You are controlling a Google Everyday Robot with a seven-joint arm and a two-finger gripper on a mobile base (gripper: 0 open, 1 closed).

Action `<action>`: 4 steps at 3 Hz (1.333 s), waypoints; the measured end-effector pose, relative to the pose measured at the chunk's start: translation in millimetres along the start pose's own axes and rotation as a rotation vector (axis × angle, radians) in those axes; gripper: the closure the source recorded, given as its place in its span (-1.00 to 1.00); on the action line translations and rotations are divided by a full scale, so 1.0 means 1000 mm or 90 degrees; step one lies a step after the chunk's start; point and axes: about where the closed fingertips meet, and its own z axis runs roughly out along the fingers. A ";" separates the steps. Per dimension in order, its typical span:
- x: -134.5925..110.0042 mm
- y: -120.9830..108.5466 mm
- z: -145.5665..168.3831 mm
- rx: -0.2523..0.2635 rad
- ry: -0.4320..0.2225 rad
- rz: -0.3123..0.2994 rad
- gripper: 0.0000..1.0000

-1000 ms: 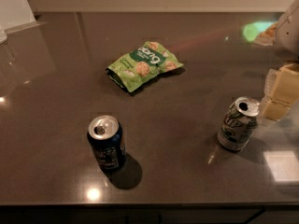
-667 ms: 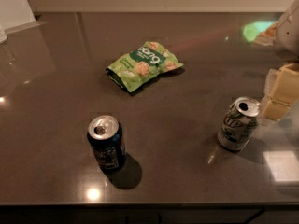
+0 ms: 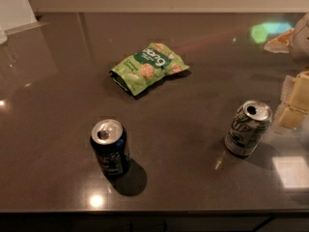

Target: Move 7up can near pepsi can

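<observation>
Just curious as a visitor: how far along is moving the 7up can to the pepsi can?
Nothing looks done: the 7up can stands well apart from the pepsi can. In hand: the gripper sits beside the 7up can. Left: grasping, carrying it over.

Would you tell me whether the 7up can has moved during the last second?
No. The 7up can stands at the same spot, right of the pepsi can and the chip bag; the pincer hovers just right of it.
</observation>
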 end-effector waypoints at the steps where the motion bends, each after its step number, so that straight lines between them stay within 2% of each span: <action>1: 0.008 0.009 0.008 -0.016 -0.053 0.003 -1.00; 2: 0.012 0.016 0.015 -0.025 -0.096 0.007 -1.00; 3: 0.017 0.028 0.027 -0.019 -0.180 0.031 -1.00; 4: 0.018 0.032 0.036 -0.020 -0.230 0.047 -1.00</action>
